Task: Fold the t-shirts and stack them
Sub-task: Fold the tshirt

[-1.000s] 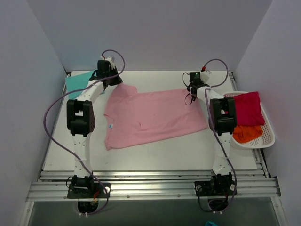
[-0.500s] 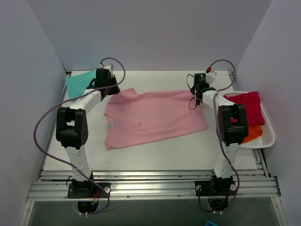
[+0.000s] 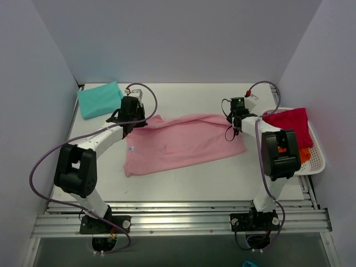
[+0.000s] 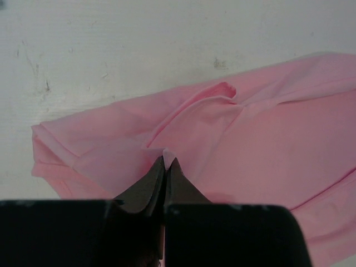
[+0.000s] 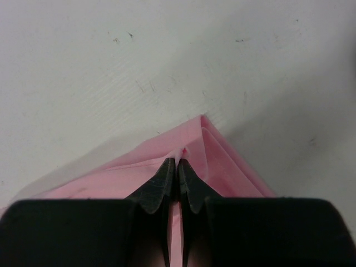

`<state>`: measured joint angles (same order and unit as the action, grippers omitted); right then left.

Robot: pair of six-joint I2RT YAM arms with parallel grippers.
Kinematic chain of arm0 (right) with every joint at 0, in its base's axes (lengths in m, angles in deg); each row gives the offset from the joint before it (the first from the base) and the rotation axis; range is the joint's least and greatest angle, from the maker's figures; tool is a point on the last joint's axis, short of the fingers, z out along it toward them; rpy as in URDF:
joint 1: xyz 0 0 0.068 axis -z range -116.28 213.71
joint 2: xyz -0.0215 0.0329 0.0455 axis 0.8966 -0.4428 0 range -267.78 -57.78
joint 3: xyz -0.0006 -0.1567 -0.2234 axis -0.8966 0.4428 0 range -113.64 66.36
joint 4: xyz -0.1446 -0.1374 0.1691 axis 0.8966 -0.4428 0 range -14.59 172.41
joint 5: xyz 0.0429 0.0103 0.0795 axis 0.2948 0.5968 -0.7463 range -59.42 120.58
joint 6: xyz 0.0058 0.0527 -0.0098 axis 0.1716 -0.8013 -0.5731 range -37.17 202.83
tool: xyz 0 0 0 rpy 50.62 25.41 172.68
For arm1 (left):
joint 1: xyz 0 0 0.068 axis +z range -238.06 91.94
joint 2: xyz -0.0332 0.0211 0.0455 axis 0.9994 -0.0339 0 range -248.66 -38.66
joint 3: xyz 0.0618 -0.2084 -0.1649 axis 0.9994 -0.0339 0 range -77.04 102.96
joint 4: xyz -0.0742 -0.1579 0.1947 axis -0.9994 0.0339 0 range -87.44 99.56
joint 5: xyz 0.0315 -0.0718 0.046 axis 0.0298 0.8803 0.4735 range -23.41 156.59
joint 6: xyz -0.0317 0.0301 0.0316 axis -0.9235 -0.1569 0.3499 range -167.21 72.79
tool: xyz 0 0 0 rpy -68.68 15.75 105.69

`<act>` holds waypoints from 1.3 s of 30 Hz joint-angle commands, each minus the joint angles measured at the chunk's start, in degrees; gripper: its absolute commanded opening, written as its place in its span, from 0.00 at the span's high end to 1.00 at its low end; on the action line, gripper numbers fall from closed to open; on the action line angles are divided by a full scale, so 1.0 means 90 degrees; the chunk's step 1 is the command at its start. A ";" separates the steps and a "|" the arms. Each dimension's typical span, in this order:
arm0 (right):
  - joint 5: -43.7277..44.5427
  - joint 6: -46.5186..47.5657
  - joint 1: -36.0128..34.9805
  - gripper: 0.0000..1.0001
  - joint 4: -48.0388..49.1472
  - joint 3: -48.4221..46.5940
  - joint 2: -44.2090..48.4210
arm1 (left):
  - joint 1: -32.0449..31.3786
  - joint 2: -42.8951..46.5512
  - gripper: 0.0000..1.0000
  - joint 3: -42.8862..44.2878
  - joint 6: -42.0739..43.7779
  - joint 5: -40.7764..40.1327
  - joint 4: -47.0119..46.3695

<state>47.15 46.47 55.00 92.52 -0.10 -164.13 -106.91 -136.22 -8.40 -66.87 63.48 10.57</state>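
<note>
— So where's the pink t-shirt (image 3: pixel 183 146) against the fingers?
— Pinched. The left gripper (image 4: pixel 165 162) is clamped on a raised fold by the sleeve, the right gripper (image 5: pixel 177 161) on a corner (both far-edge).
— And overhead?
— Only that view shows it spread across the table (image 3: pixel 194 183), with a folded teal t-shirt (image 3: pixel 100 99) far-left.

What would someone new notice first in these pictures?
The pink shirt lies spread across the middle of the table, its far edge pinched at either end by the left gripper and the right gripper. After that, the folded teal shirt in the far left corner and the red shirt in the basket on the right.
</note>
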 commanded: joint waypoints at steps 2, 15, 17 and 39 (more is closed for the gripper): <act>0.0267 -0.0130 -0.0038 1.00 0.0117 0.0342 0.0605 | -0.0180 0.0673 0.98 -0.0526 0.0036 -0.0561 -0.0314; 0.0658 -0.0422 -0.0019 1.00 0.0253 0.1435 0.1191 | -0.0990 0.1474 0.98 -0.1894 -0.0452 -0.2231 -0.0226; 0.0784 -0.0530 -0.0019 0.96 0.0283 0.1592 0.1269 | -0.1137 0.1513 0.96 -0.2079 -0.0725 -0.2717 -0.0129; 0.1185 -0.0911 -0.0262 0.00 -0.0449 0.1389 0.2120 | -0.1961 0.2228 0.02 -0.1895 -0.2026 -0.4646 0.0088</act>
<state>56.82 37.95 53.67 89.92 14.66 -144.98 -129.29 -116.16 -27.48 -92.55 15.22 22.31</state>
